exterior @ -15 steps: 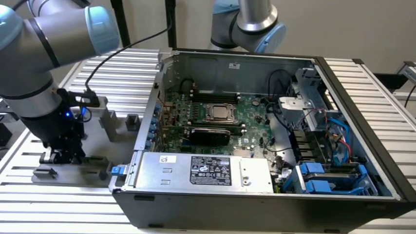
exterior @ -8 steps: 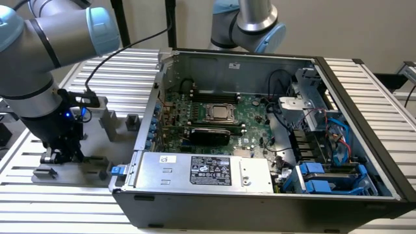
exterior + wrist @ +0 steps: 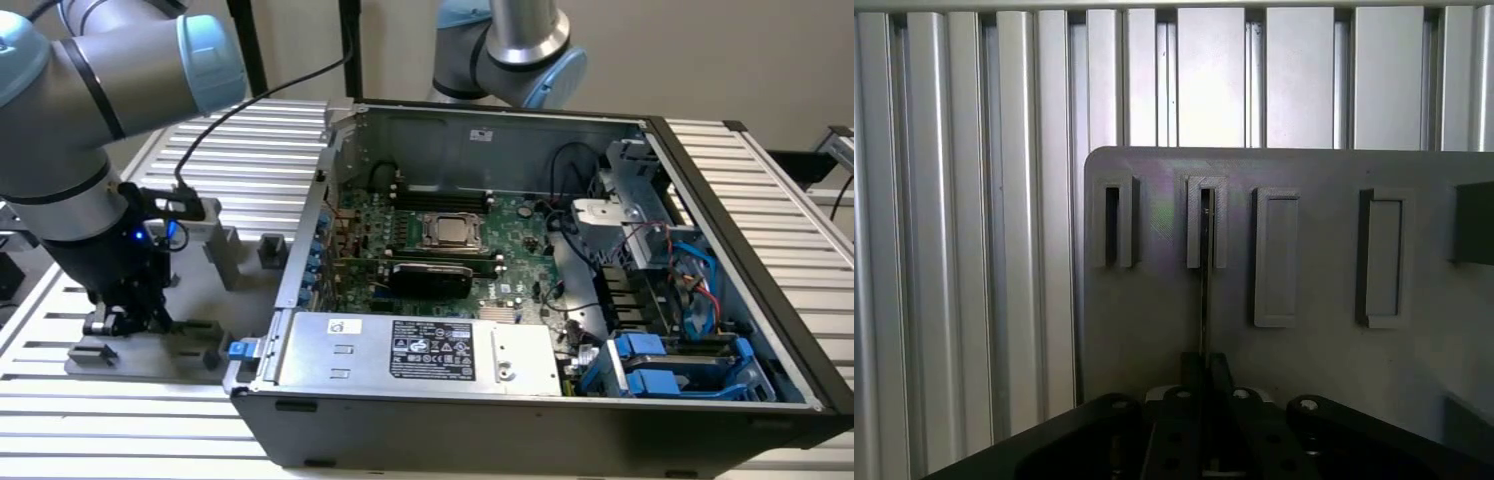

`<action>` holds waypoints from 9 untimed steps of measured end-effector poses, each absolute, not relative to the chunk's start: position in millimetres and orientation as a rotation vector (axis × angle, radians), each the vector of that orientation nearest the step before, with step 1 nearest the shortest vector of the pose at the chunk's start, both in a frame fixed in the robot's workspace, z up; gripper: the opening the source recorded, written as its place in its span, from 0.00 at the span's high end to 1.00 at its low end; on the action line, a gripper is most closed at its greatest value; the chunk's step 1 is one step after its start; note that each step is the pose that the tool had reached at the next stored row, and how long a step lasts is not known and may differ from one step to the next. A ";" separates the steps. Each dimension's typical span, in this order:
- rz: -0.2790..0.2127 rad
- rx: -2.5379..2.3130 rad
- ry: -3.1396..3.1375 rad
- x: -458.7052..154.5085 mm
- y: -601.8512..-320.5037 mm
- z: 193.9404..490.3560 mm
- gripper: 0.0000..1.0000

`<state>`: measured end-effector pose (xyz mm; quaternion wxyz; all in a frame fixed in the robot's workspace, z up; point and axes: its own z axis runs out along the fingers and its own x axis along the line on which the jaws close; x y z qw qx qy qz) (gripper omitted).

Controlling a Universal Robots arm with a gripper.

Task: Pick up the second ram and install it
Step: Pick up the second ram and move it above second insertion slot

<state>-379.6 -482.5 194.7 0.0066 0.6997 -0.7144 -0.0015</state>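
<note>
The second ram (image 3: 1204,300) shows edge-on in the wrist view as a thin dark line. It stands upright in a slotted grey block (image 3: 1207,225) on the grey fixture plate (image 3: 1144,330). My gripper (image 3: 1206,365) sits over the stick's near end, its two black fingers drawn together on either side of the edge. In the exterior view the gripper (image 3: 123,322) is lowered onto the fixture plate (image 3: 154,362), at the exterior view's left of the open computer case (image 3: 534,410). The stick itself is hidden there behind the arm.
Another slotted block (image 3: 1112,225) and two flat grey blocks (image 3: 1276,258) stand on the plate. The case holds the motherboard (image 3: 454,235), a power supply (image 3: 427,350) and blue drive bays (image 3: 667,370). A second arm (image 3: 514,50) rises behind the case. A ribbed aluminium table (image 3: 964,250) surrounds everything.
</note>
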 end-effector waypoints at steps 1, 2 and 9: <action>-0.005 2.189 -2.235 -379.6 -482.5 194.7 0.86; -0.005 2.189 -2.235 -379.6 -482.5 194.8 0.86; -0.005 2.188 -2.236 -379.6 -482.5 196.5 0.86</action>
